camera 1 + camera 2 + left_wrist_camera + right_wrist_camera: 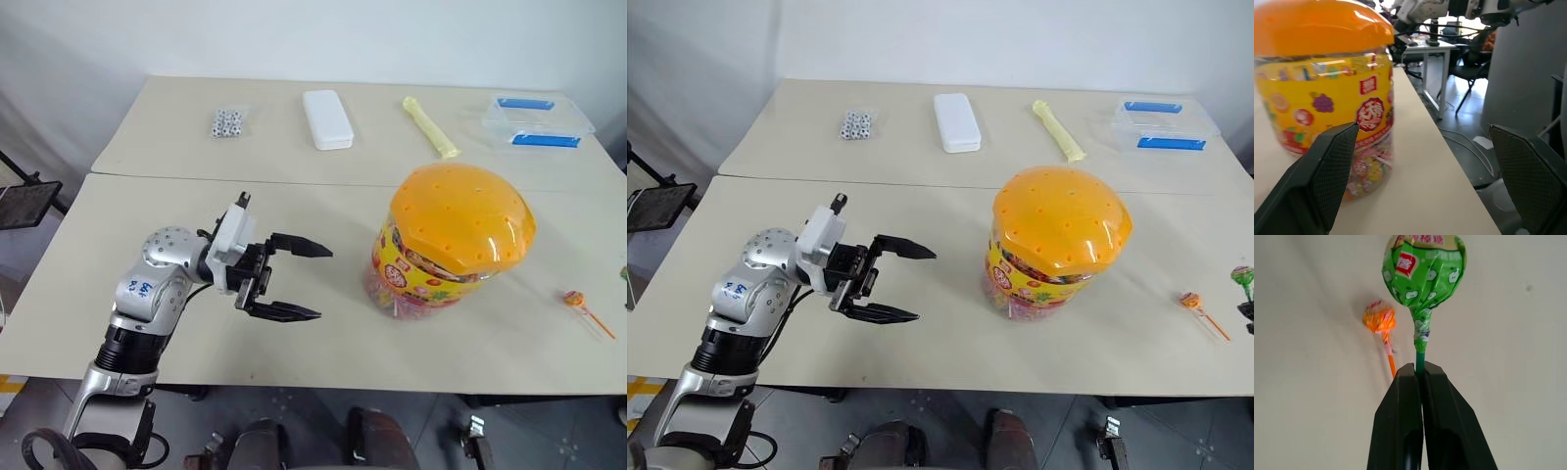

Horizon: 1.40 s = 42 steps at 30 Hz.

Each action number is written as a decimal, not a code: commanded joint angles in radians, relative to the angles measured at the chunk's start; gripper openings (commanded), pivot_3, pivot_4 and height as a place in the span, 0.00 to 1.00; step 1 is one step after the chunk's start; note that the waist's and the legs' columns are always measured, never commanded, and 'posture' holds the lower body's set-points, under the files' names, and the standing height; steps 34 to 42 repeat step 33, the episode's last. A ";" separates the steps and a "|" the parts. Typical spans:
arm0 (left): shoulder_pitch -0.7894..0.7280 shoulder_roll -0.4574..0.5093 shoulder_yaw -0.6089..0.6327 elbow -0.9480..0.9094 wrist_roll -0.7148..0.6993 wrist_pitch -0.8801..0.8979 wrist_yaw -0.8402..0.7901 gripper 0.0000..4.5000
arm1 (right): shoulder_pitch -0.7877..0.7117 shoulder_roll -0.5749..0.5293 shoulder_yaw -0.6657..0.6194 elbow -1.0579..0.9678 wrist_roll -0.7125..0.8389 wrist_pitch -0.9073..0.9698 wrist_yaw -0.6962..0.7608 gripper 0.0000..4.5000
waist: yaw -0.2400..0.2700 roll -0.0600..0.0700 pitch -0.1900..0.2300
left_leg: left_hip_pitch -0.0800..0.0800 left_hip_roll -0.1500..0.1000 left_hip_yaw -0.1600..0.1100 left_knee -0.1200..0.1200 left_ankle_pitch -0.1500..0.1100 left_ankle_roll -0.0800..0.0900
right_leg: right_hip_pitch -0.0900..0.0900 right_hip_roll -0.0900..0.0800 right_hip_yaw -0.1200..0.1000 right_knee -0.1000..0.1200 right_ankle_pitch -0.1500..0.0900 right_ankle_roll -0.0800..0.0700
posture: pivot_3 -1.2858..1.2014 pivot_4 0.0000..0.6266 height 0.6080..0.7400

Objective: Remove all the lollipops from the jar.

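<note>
While left gripper [299, 280] gapes beside jar [453, 239], right gripper [1419, 369] pinches green lollipop [1424, 271] stick.

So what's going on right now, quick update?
Left gripper open, facing big orange-lidded plastic jar. Right gripper shut on green-wrapped lollipop. Orange-wrapped lollipop lies on table. Nothing blocking.

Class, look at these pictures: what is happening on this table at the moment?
A two-armed robot is taking lollipops out of a big orange jar on a beige table. Its right gripper is shut on the stick of a green lollipop, holding it above the table. An orange lollipop already lies on the table beside the jar. The left gripper hangs open, pointing at the jar. More sweets show through the jar's wall.
</note>
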 commanded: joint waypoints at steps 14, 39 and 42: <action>0.025 -0.002 0.120 0.079 0.004 -0.060 0.056 1.00 | 0.089 0.244 -0.313 -0.178 0.113 -0.308 0.240 0.92 | 0.026 0.003 0.000 | -0.002 -0.001 -0.002 0.000 0.000 0.000 | 0.000 0.000 -0.002 -0.001 0.000 0.000 | 0.52 0.24 1.00; 0.317 0.081 0.272 0.032 0.184 -0.199 0.392 1.00 | 0.261 0.528 -0.184 -0.645 0.235 -0.498 0.346 0.99 | 0.025 0.002 0.000 | 0.001 -0.001 -0.005 0.001 0.000 0.000 | 0.002 -0.001 -0.001 0.001 0.000 0.000 | 0.52 0.24 1.00; 0.317 0.081 0.272 0.032 0.184 -0.199 0.392 1.00 | 0.261 0.528 -0.184 -0.645 0.235 -0.498 0.346 0.99 | 0.025 0.002 0.000 | 0.001 -0.001 -0.005 0.001 0.000 0.000 | 0.002 -0.001 -0.001 0.001 0.000 0.000 | 0.52 0.24 1.00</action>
